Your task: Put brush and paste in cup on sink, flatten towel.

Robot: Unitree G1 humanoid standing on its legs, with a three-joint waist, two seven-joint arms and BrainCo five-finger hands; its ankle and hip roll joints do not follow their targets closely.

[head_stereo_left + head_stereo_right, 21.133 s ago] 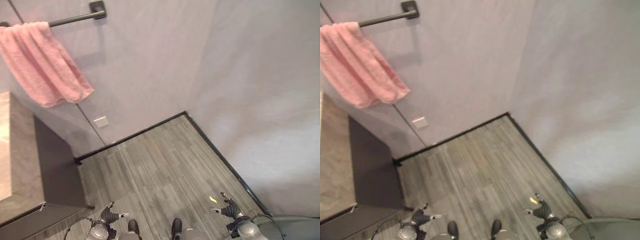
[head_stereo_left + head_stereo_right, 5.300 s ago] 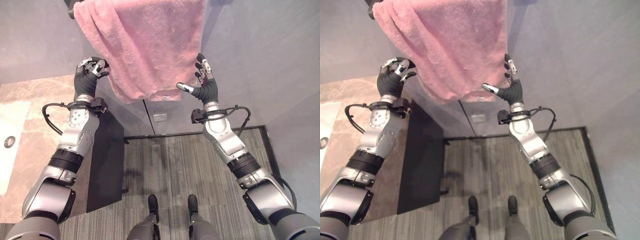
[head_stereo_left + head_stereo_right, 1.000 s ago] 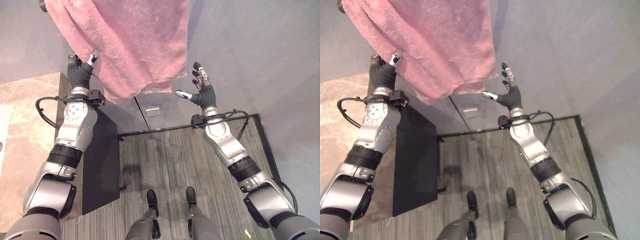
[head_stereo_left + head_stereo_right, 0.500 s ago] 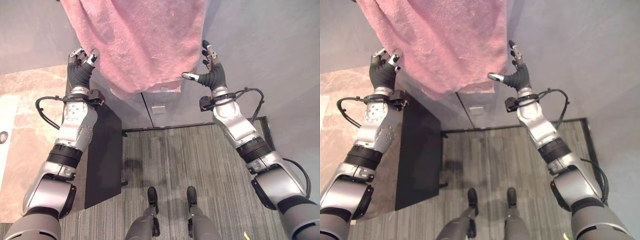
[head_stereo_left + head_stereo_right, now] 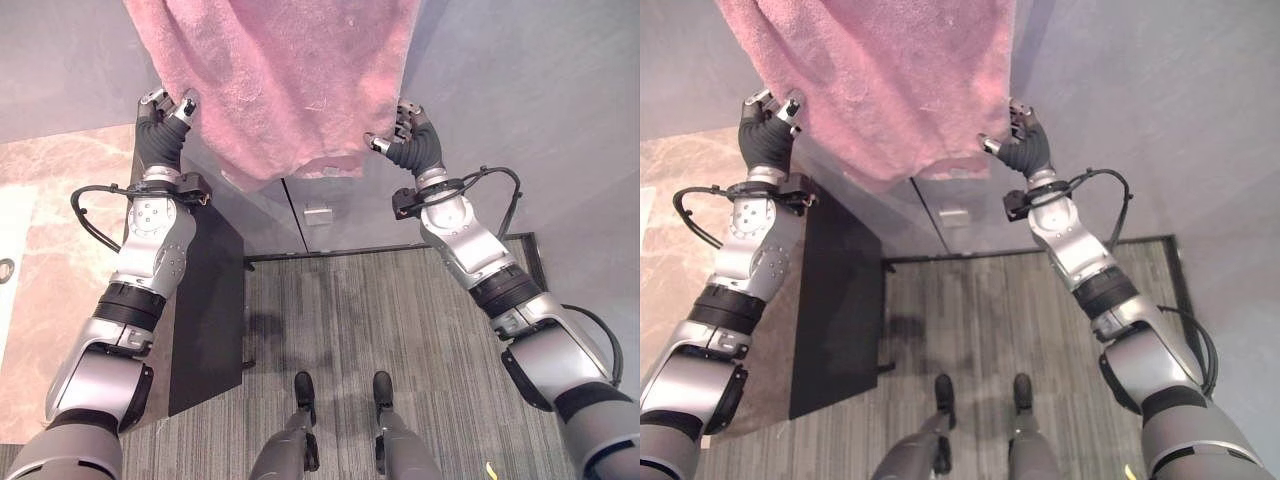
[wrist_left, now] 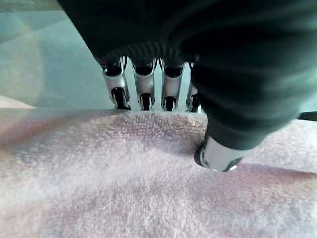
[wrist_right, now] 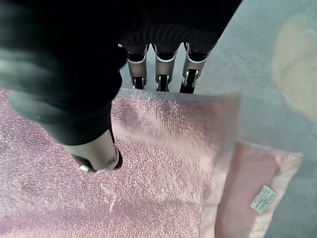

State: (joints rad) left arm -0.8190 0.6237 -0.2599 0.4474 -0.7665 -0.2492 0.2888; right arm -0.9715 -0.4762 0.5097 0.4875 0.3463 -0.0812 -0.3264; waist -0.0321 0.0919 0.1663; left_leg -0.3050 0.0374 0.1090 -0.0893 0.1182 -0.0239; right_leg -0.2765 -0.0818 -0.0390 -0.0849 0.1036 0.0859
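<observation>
A pink towel point(image 5: 280, 80) hangs down the wall in front of me, its lower edge uneven and folded. My left hand point(image 5: 158, 140) is at the towel's left edge. In the left wrist view its fingers point(image 6: 143, 94) go behind the cloth and its thumb point(image 6: 218, 153) is on the front, closing into a pinch. My right hand point(image 5: 415, 150) is closing on the lower right corner the same way: the fingers point(image 7: 158, 74) are behind the towel point(image 7: 163, 148) and the thumb point(image 7: 96, 153) is on its face. A second layer with a white label point(image 7: 262, 198) hangs past that corner.
A brown stone counter point(image 5: 40, 260) runs along the left, with a dark cabinet side point(image 5: 210, 300) below it. A white wall plate point(image 5: 320, 215) sits under the towel. Grey plank floor point(image 5: 400, 330) lies below, bounded by walls ahead and to the right.
My right hand, spread open beside the towel half a second ago, is closing on its lower right corner. The left hand has risen and is closing on the left edge.
</observation>
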